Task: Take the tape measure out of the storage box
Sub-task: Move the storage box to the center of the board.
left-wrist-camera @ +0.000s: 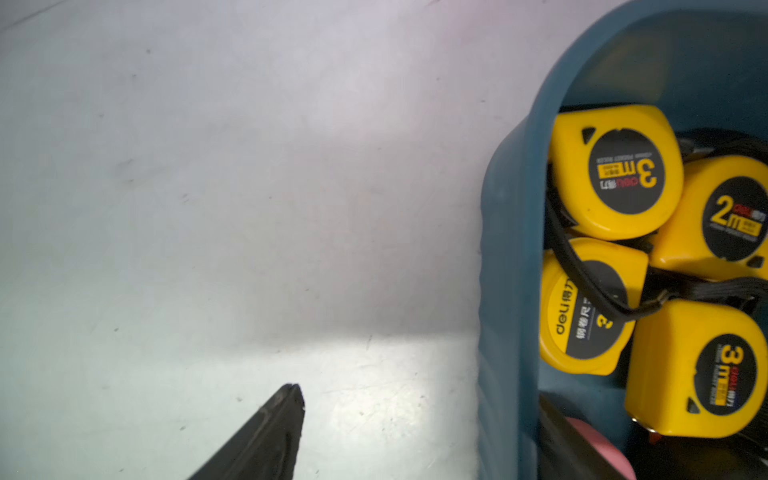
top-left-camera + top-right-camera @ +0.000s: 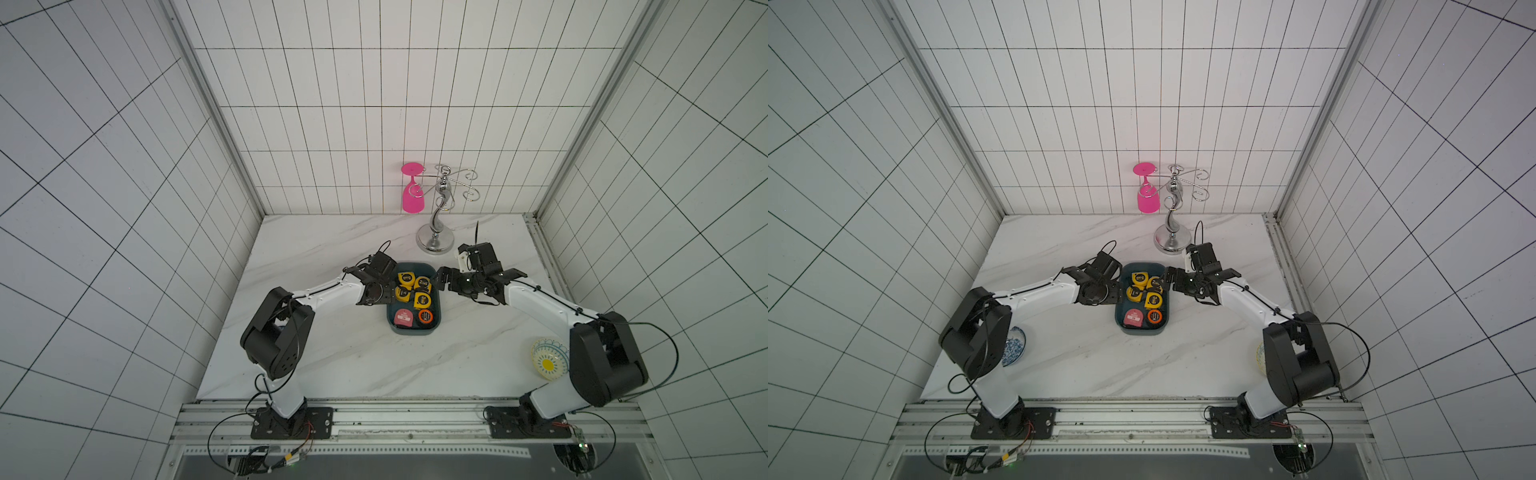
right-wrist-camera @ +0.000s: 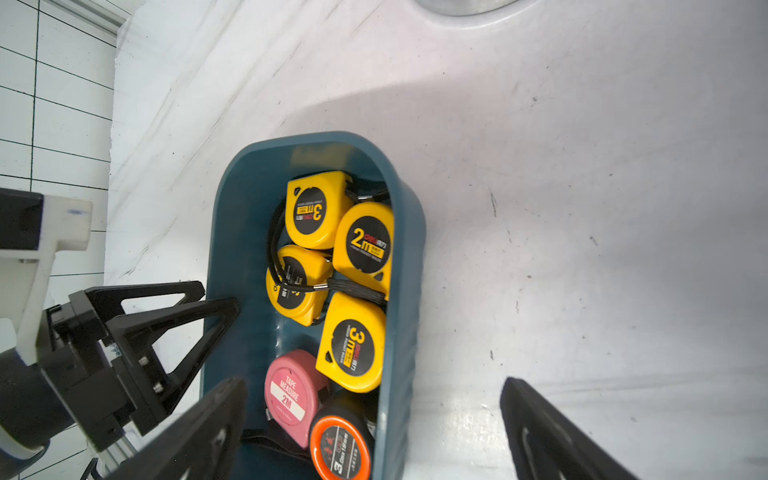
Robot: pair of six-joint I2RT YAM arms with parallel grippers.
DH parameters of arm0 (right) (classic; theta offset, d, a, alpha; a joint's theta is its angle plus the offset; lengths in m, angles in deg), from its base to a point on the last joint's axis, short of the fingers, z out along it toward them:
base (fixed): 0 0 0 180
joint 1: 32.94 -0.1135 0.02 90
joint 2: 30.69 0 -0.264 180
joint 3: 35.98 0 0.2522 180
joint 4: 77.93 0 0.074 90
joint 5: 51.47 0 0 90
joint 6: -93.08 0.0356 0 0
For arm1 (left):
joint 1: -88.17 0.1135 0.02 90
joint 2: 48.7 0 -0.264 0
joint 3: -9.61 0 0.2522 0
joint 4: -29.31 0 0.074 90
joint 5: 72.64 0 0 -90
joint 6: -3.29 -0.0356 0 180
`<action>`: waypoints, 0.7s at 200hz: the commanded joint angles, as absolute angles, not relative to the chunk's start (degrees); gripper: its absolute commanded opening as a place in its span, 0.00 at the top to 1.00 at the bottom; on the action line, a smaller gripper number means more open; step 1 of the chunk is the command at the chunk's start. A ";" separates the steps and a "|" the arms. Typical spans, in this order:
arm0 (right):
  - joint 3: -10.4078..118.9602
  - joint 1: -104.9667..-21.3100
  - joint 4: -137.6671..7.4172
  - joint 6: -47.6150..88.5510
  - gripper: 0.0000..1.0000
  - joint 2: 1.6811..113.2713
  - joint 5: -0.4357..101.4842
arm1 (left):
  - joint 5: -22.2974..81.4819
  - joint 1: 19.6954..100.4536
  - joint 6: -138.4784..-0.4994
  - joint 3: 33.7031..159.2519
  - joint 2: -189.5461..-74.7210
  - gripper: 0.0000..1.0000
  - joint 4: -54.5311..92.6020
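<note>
The teal storage box sits mid-table between both arms. Inside lie several tape measures: yellow ones at the far end, a pink one and an orange-and-black one at the near end. My left gripper straddles the box's left wall, one finger outside over the table, the other inside, jaws apart. My right gripper hangs wide open over the box's right wall, holding nothing.
A chrome glass rack with a pink glass hanging from it stands at the back, just behind the right gripper. A yellow patterned bowl sits by the right arm, and a blue patterned bowl by the left arm.
</note>
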State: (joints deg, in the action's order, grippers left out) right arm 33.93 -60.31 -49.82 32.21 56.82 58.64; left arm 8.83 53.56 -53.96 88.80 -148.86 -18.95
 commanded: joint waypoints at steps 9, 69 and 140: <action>33.40 -60.22 -48.99 31.38 0.01 57.03 58.50 | 4.40 55.58 -53.05 86.00 -145.05 0.20 -23.35; 33.77 -60.21 -49.07 31.47 0.01 57.99 59.09 | 2.45 58.39 -53.70 82.35 -140.31 0.20 -25.85; 31.99 -60.27 -49.48 31.64 0.01 56.94 59.53 | 10.58 52.98 -57.38 91.88 -139.04 0.13 -27.16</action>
State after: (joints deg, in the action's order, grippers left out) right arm 33.93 -60.31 -49.76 32.19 57.34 58.91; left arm 7.01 54.68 -55.05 86.92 -139.12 -26.58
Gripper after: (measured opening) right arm 0.990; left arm 0.863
